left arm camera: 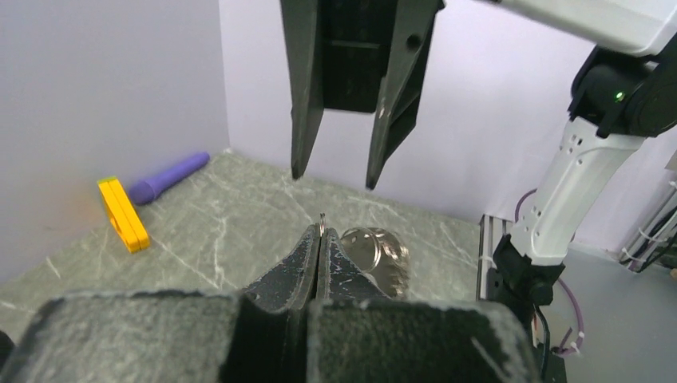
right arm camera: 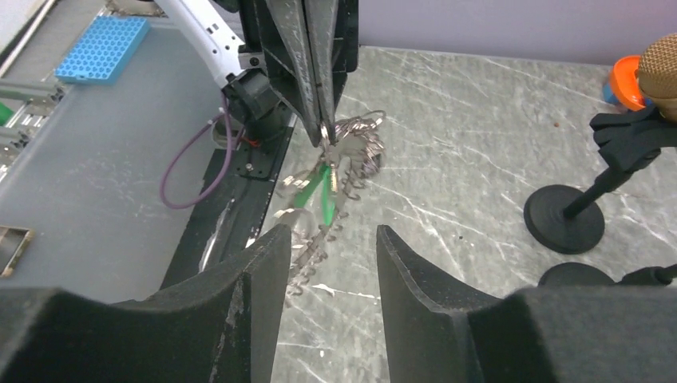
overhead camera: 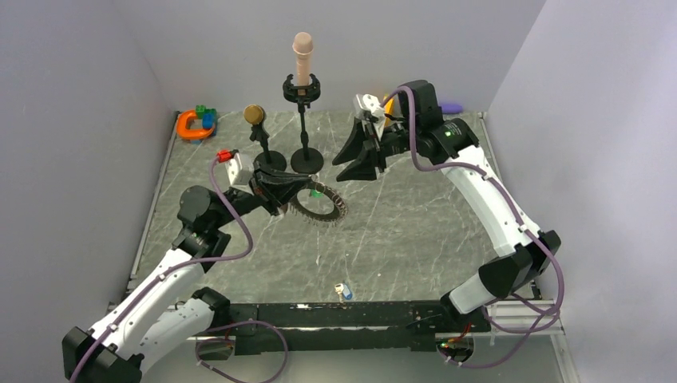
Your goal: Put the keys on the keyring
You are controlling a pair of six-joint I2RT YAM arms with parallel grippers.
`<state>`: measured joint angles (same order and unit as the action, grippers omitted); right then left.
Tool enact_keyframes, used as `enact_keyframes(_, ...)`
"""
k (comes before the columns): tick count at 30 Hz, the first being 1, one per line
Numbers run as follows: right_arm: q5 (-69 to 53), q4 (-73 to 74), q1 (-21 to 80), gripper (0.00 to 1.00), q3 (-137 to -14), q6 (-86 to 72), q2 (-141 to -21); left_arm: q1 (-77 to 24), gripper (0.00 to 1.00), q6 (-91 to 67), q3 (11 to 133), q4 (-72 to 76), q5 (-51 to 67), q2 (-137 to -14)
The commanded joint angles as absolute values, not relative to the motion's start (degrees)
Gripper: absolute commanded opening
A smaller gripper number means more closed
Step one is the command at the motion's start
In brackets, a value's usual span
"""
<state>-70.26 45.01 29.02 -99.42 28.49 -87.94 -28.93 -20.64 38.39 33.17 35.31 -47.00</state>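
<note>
Nearest us, our left gripper (left arm camera: 321, 231) clenches the keyring (overhead camera: 342, 209) where the green key (right arm camera: 323, 195) hangs; our right gripper (right arm camera: 331, 235), released and empty, should, we think, fetch another key.

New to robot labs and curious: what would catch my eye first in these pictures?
Mid-table, the left gripper is shut on a jagged dark keyring, with a green key hanging just below the grip. The right gripper hovers open close by, pointing at it. Behind them stand two microphones on black stands: a tall pale microphone and a lower gold microphone.
</note>
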Motion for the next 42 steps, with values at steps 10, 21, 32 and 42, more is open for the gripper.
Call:
enact_keyframes(10,-64.9,35.3,24.7,0.53,-85.6,23.6,-80.7,-28.5,0.00,-14.6,43.9,13.9,29.9,-51.7)
enact_keyframes(21,-61.5,31.5,17.8,0.54,-74.0,21.5,-75.9,-29.3,0.00,-18.5,49.9,28.8,23.5,-75.9)
enact_keyframes(32,-62.3,28.5,14.7,0.54,-67.8,20.1,-73.5,-28.1,0.00,-31.8,50.7,41.5,17.0,-88.9)
enact_keyframes(42,-64.0,26.2,14.7,0.54,-66.1,18.2,-74.7,-23.6,0.00,-34.2,32.6,39.6,11.4,-84.0)
